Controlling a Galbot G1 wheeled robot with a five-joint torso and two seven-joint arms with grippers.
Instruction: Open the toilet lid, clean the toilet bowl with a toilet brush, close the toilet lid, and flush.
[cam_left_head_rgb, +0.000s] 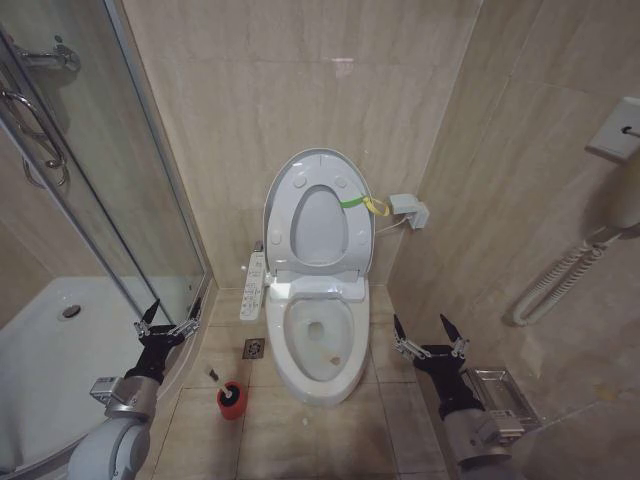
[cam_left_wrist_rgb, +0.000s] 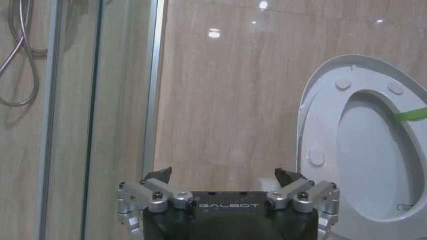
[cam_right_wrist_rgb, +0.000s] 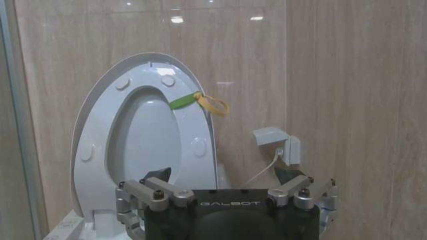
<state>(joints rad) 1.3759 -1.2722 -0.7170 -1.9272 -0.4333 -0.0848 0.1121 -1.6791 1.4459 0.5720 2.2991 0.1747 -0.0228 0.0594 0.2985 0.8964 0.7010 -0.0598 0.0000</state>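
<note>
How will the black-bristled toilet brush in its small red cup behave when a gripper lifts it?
The black-bristled toilet brush looks thin-handled, so probably light and stiff. It leans in the small round red cup, so it may wobble. The narrow cup could tip or lift along on the tile floor.

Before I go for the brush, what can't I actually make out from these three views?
- Toilet brush: in the head view the bristle head sits inside the red cup, hidden; the handle is too thin to judge a grip spot.
- Toilet bowl: small dark spot inside, too small to identify.
- Button strip: labels unreadable.
- Left tool and right tool: both open and empty; wrist views look above the floor.
</note>
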